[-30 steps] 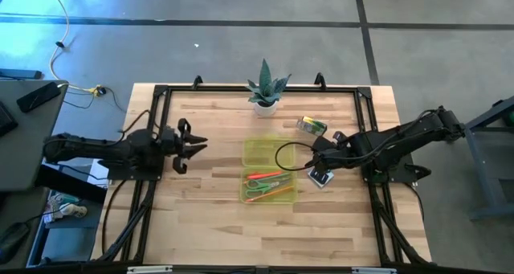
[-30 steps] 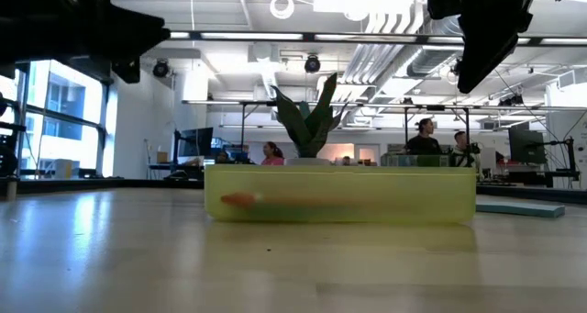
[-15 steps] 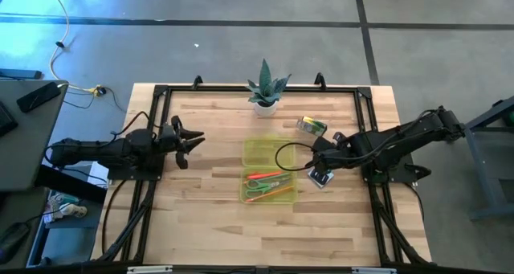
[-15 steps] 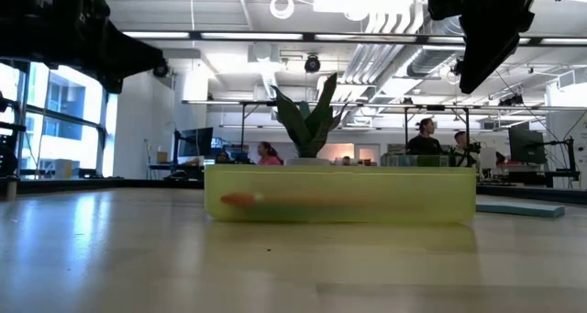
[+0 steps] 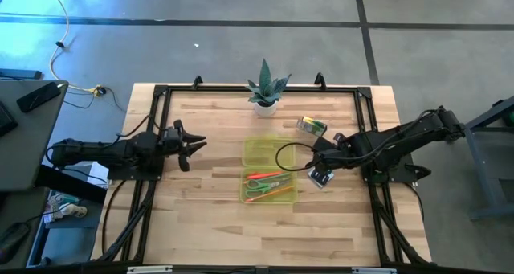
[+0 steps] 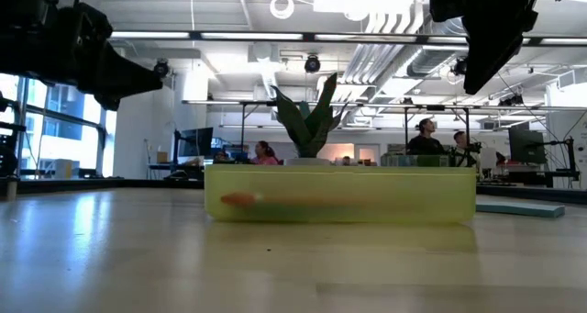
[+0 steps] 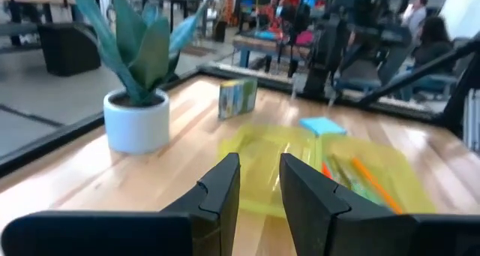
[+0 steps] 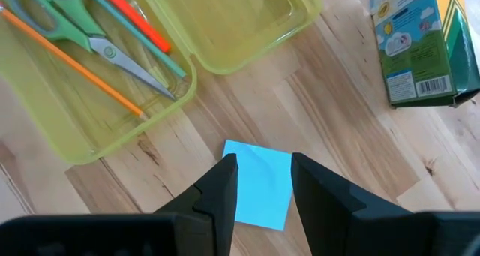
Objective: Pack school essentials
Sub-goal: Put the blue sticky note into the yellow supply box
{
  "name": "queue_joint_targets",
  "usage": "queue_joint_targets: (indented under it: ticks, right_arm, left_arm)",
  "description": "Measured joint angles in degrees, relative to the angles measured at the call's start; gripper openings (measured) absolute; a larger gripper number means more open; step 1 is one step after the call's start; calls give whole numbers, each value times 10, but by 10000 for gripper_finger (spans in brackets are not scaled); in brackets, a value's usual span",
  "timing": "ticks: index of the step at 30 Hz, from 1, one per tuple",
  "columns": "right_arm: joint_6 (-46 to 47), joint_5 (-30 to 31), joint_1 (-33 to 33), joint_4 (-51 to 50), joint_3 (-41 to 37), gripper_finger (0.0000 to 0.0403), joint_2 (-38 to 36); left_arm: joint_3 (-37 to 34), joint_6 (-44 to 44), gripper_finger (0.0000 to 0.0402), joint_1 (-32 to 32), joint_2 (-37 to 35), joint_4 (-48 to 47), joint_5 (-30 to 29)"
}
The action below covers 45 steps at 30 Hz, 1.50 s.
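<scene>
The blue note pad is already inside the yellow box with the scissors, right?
Not quite. The blue note pad lies on the bare table beside the yellow box, below the right gripper, as the right wrist view shows. The scissors really are inside the box.

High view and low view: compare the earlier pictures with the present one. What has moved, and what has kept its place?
The left gripper has shifted slightly over the wooden table, holding nothing. The right gripper still hovers over the blue square note pad. The yellow translucent case, green-yellow crayon box and potted plant stayed put.
</scene>
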Motion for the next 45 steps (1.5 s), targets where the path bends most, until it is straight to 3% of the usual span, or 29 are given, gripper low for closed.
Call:
queue_joint_targets:
  ticks: [15, 31, 41, 45]
  right_arm:
    - [84, -24, 24, -3, 0, 118, 11]
    - [104, -25, 23, 1, 0, 118, 133]
    - [133, 3, 23, -32, 0, 119, 157]
    - [150, 1, 27, -56, 0, 140, 151]
  left_arm:
    - [0, -4, 85, 0, 0, -2, 1]
    - [0, -4, 86, 0, 0, -2, 0]
    - [0, -4, 85, 0, 0, -2, 0]
    - [0, -4, 86, 0, 0, -2, 0]
